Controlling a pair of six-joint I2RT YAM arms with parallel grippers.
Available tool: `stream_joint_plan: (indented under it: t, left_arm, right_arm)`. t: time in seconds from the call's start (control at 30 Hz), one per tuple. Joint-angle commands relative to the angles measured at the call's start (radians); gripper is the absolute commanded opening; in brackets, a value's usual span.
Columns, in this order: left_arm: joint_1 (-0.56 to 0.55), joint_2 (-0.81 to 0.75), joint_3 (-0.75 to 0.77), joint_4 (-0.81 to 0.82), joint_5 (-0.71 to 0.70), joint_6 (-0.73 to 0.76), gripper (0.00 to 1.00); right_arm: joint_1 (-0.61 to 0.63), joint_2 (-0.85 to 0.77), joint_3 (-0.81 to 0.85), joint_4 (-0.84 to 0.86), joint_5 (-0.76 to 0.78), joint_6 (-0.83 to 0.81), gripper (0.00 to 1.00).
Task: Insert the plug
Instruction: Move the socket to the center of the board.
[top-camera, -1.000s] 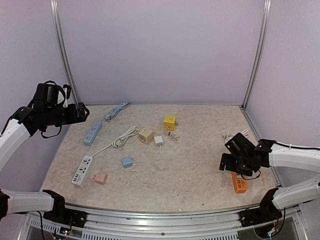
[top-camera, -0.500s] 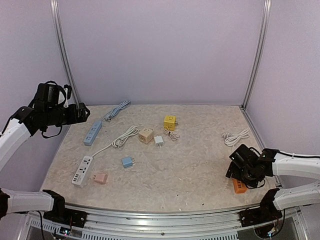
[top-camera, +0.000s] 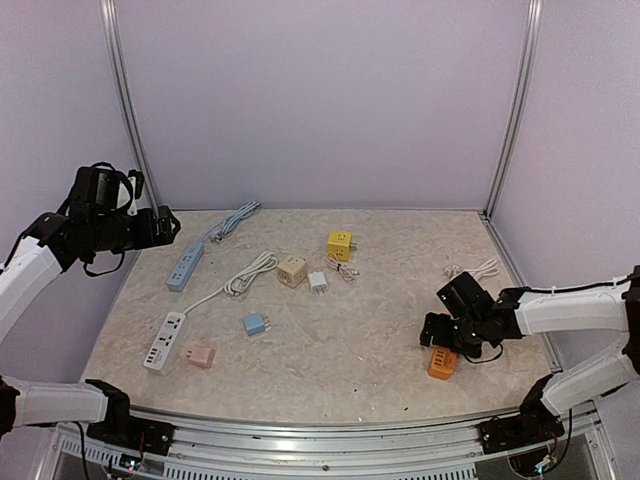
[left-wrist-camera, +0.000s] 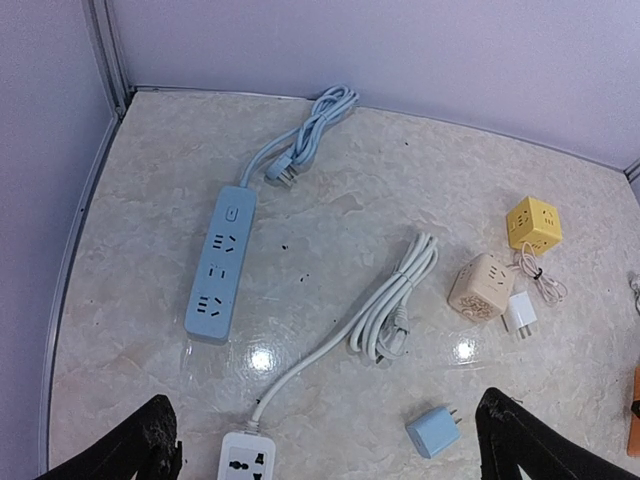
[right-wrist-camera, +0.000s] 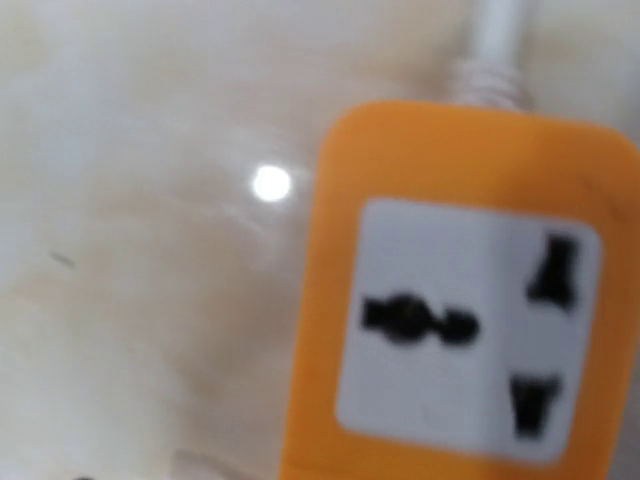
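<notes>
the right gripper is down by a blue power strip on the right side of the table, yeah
No: the power strip by the right gripper is orange, not blue, as the right wrist view shows close up. The rest holds.

A marbled table (top-camera: 350, 350) carries a blue power strip (top-camera: 185, 266) and white power strip (top-camera: 164, 341) at left, a pink adapter (top-camera: 200, 356) and blue adapter (top-camera: 254, 324) nearby, a beige cube (top-camera: 291, 271), yellow cube (top-camera: 339, 243) and white plug (top-camera: 317, 282) mid-table, and an orange power strip (top-camera: 442, 363) at right.

Corded strip (top-camera: 185, 266) far left; cube socket (top-camera: 292, 271) centre-back; small adapter (top-camera: 254, 324) before it; short strip (top-camera: 442, 362) right, coiled cable (top-camera: 487, 267) behind.
</notes>
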Motion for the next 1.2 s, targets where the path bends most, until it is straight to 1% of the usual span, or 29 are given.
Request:
stream_joint_plan:
  t: [0.0,0.13,0.17,0.23,0.3,0.4,0.53,0.6,0.67,0.73,0.83,0.97,1.17]
  left_arm:
    - [-0.006,0.0,0.005,-0.007,0.002,-0.008,0.99]
    - [-0.008,0.001,0.004,-0.009,-0.005,-0.004,0.99]
    - [-0.007,0.001,0.004,-0.011,-0.007,-0.004,0.99]
    - [-0.007,0.0,0.003,-0.009,-0.01,-0.002,0.99]
    - [-0.005,-0.002,0.0,-0.008,-0.02,0.0,0.99]
    - [-0.01,-0.002,-0.002,-0.01,-0.03,0.003,0.99]
    - [-0.013,-0.007,-0.002,-0.01,-0.035,0.003,0.99]
    - [-0.011,-0.007,-0.001,-0.009,-0.031,0.003,0.99]
    - [-0.011,-0.004,0.0,-0.011,-0.029,0.003,0.99]
    - [-0.011,-0.002,0.0,-0.011,-0.028,0.003,0.99]
    - [-0.01,-0.002,0.0,-0.009,-0.024,0.003,0.99]
    - [-0.012,-0.002,-0.003,-0.009,-0.026,0.003,0.99]
    - [-0.013,-0.005,-0.003,-0.006,-0.021,0.002,0.99]
  right_arm:
    - [0.008,0.196,0.137,0.209,-0.109,-0.085,0.95]
    - [0.052,0.443,0.337,0.273,-0.137,-0.13,0.95]
    - [0.058,0.481,0.395,0.275,-0.144,-0.142,0.95]
    - [0.067,0.614,0.511,0.272,-0.179,-0.168,0.96]
    - [0.076,0.687,0.618,0.252,-0.214,-0.179,0.95]
    - [0.11,0.697,0.703,0.232,-0.229,-0.218,0.96]
    - [0.146,0.642,0.77,0.127,-0.192,-0.303,0.95]
    - [0.152,0.61,0.8,0.08,-0.177,-0.373,0.95]
    - [0.151,0.576,0.831,0.028,-0.116,-0.444,0.96]
    - [0.145,0.554,0.861,-0.013,-0.005,-0.528,0.99]
    - [0.103,0.576,0.909,-0.054,0.047,-0.617,1.0]
    - [0.02,0.645,0.928,-0.038,0.017,-0.674,1.0]
    - [-0.102,0.78,1.007,0.024,-0.149,-0.753,0.99]
